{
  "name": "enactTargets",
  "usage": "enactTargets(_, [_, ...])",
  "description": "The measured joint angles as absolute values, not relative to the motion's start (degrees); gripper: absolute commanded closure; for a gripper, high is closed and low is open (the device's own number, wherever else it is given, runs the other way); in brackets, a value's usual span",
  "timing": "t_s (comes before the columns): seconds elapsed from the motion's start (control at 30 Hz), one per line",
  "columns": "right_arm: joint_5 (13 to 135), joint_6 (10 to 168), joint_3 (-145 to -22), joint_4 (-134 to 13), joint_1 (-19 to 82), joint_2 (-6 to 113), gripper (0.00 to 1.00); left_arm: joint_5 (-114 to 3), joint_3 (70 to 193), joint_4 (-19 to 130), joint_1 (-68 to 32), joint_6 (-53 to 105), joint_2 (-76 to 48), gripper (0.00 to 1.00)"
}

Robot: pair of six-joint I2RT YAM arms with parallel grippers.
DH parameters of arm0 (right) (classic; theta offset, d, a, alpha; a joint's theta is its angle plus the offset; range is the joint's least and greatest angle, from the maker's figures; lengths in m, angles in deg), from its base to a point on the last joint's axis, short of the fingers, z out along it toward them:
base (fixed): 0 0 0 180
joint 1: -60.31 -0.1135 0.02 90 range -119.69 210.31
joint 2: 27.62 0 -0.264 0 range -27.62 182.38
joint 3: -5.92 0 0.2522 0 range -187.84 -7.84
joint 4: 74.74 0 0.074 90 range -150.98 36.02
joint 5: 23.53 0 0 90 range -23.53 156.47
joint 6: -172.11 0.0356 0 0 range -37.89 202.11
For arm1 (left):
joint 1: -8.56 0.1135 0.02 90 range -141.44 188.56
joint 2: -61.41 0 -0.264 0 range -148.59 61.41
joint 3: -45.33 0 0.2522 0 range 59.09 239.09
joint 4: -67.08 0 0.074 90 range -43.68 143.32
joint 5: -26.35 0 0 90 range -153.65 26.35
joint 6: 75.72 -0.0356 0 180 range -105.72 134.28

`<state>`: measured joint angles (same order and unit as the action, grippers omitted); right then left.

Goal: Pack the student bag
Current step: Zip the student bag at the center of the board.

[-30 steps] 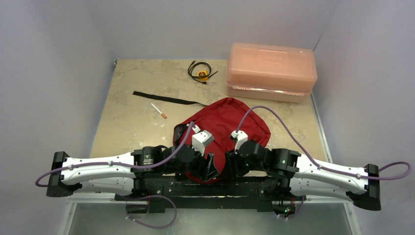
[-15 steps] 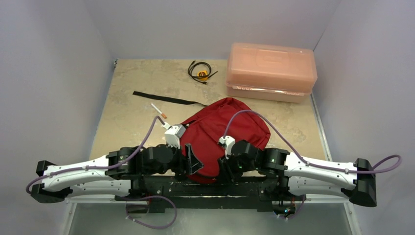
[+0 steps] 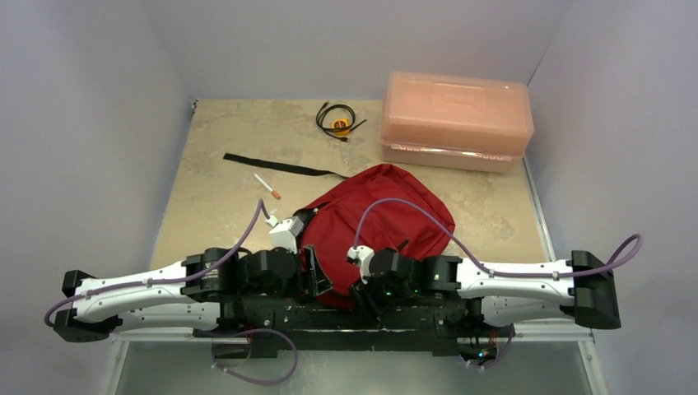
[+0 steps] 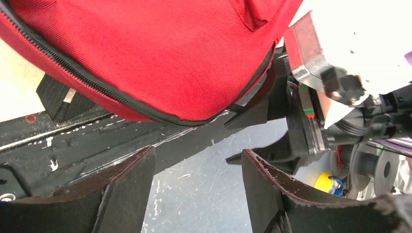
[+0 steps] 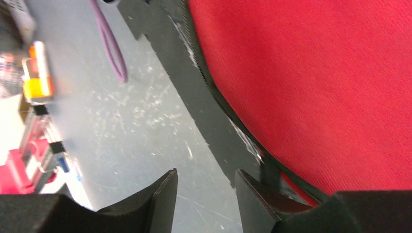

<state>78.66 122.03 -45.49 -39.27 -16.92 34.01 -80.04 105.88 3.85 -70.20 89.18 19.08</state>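
Barely started: student bag (image 3: 379, 214) sits near-centre on the counter (image 3: 222, 140), zip apparently closed. Left tool (image 4: 197, 155) and right tool (image 5: 206, 177) both gape empty at its near edge. Pen (image 3: 267, 187), cable (image 3: 337, 121) and strap (image 3: 284, 167) lie unpacked.

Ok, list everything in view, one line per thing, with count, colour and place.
student bag: one, dark red, near middle of the table, near end over the arms' black mount
plastic box: one, translucent pink, far right corner
cable: one coil, black with a yellow tag, just left of the box
strap: one, black, flat, beyond the bag, to the left
pen: one, white with orange tip, between strap and bag
table: one, beige
left end effector: black, open, empty, at the bag's near edge
right end effector: black, open, empty, at the bag's near edge
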Motion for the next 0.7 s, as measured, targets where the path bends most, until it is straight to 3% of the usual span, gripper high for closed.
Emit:
enactTargets(0.1, [80.87,123.76,-45.75,-44.99,-17.03,36.48,0.44,-80.17,103.98,3.67,-70.20,92.37,19.83,0.39])
enactTargets(0.27, [81.24,126.27,-48.57,-48.25,-17.05,34.25,0.46,-79.40,96.81,6.49,-70.16,95.06,25.38,0.32])
enactTargets(0.5, [58.77,133.11,-58.52,-28.93,-16.20,23.39,0.30,-74.61,93.70,18.91,-70.81,96.83,21.75,0.30])
enactTargets(0.7, [41.72,139.36,-58.30,-14.11,-9.21,16.39,0.29,-75.42,93.44,33.51,-78.79,108.94,8.02,0.29])
